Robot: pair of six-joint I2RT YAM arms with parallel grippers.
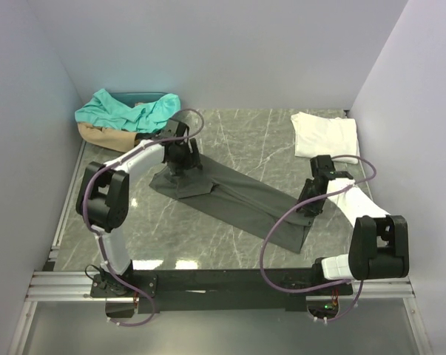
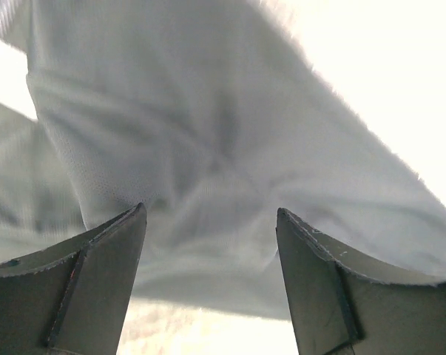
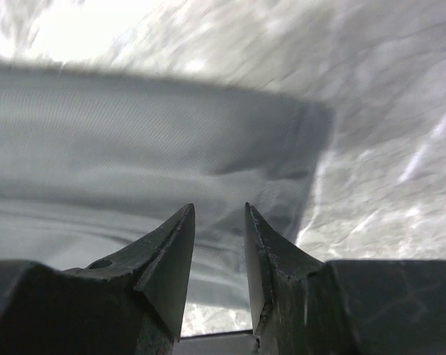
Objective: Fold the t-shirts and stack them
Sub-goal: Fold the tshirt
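The dark charcoal t-shirt [image 1: 230, 200] lies folded into a long strip, running diagonally across the middle of the table. My left gripper [image 1: 183, 167] hangs over its far left end with jaws wide open; in the left wrist view [image 2: 211, 211] the cloth [image 2: 208, 148] fills the space beyond the fingertips. My right gripper [image 1: 308, 207] is at the near right end. In the right wrist view [image 3: 218, 208] its jaws stand a narrow gap apart, over the shirt's corner [image 3: 230, 148], with nothing clamped. The white t-shirt [image 1: 325, 133] lies folded at the back right. The teal t-shirt [image 1: 126, 109] and the tan t-shirt [image 1: 104, 137] lie heaped at the back left.
The table is grey marble [image 1: 237, 133], closed in by white walls at the left, back and right. A metal rail [image 1: 208, 285] carrying the arm bases runs along the near edge. Purple cables loop beside both arms.
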